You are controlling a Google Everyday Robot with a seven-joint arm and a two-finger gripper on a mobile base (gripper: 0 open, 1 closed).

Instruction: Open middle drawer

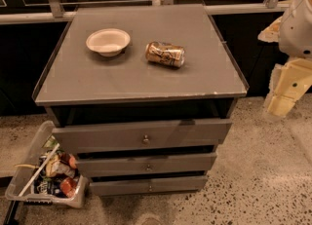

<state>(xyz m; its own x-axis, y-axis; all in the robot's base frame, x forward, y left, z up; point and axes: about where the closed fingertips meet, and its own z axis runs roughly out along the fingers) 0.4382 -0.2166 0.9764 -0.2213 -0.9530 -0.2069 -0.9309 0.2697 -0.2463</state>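
Access to the wide grey flat-front middle drawer (146, 163), lower centre of frame, is gained by its small round metal knob (148, 167). The cream gripper (285, 95), at the right edge, fully open, should be squared to the knob and drawn straight back.

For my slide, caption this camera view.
End effector hangs right of cabinet, apart from middle drawer; bowl, can on top.

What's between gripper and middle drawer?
Only the grey top drawer's corner between the cream gripper, right of the grey cabinet, and the wide grey middle drawer, in the camera view.
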